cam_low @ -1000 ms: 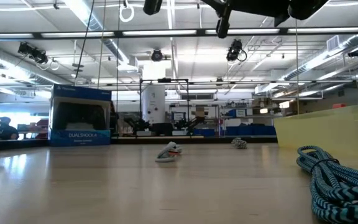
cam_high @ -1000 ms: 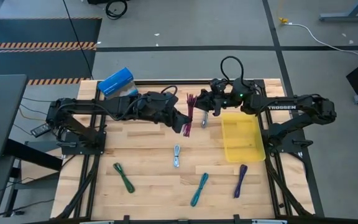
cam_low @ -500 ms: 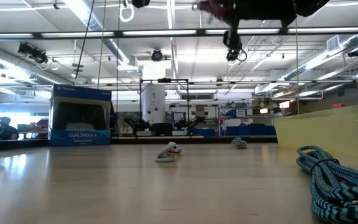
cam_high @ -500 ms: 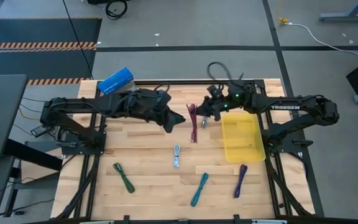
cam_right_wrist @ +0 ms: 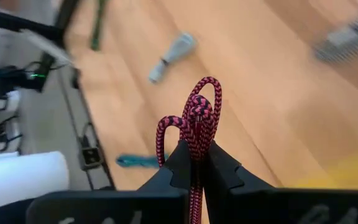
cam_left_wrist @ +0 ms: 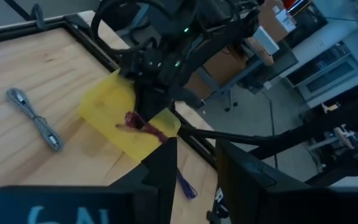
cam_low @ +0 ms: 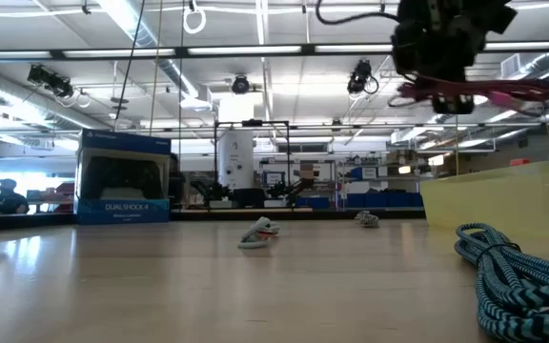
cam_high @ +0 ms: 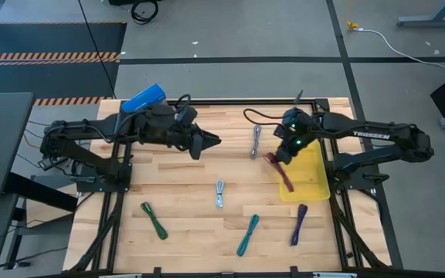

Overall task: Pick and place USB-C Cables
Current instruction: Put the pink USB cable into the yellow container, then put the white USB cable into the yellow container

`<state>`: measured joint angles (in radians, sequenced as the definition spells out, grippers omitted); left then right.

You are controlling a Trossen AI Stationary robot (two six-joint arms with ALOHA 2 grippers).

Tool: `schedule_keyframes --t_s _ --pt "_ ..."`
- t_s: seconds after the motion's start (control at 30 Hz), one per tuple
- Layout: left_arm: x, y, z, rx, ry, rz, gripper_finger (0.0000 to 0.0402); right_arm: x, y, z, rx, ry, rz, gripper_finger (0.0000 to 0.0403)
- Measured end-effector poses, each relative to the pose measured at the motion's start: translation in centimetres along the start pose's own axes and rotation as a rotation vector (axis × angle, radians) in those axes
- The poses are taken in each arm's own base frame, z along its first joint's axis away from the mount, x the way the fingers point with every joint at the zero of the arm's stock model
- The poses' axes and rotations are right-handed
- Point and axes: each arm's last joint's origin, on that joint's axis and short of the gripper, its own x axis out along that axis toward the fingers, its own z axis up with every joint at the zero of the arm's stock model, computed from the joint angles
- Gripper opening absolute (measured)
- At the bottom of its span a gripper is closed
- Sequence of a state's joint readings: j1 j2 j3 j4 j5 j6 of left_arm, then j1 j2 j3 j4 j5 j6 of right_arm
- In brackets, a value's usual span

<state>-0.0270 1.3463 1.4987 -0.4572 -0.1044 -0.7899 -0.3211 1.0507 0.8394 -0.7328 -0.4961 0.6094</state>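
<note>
Right of centre in the high view, the right gripper (cam_high: 283, 154) holds the maroon cable (cam_high: 283, 171) over the left edge of the yellow tray (cam_high: 309, 185); the left gripper (cam_high: 213, 140), upper centre-left, whether parted or closed cannot be told. Grey cable (cam_high: 255, 142) lies upper centre, others lower. Low view: maroon cable (cam_low: 484, 93) hangs upper right. Right wrist view: fingers (cam_right_wrist: 180, 167) clamp the maroon cable (cam_right_wrist: 194, 124) at centre.

"DUALSHOCK 4" on blue box (cam_low: 124, 177)
</note>
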Motion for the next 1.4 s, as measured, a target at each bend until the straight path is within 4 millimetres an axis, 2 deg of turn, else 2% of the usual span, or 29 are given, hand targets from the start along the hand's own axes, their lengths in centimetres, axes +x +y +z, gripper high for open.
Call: schedule_keyframes --t_s 0.3,0.47,0.87,1.4 --pt "0.5 -0.6 -1.0 0.040 0.031 -0.009 0.0117 -3.2 -2.8 -3.5 0.202 0.099 -0.357 0.0018" --pt "0.5 -0.8 -1.3 0.047 0.019 0.011 0.0117 -3.9 -3.8 -4.5 0.324 0.126 -0.534 0.0018" --pt "0.5 -0.8 -1.3 0.034 0.008 0.020 0.0117 -2.6 -5.8 -5.8 0.565 0.158 -0.619 0.0033" --pt "0.5 -1.1 -1.6 0.034 0.001 0.028 0.0117 -2.4 -5.9 -5.6 0.596 0.097 -0.639 0.0103"
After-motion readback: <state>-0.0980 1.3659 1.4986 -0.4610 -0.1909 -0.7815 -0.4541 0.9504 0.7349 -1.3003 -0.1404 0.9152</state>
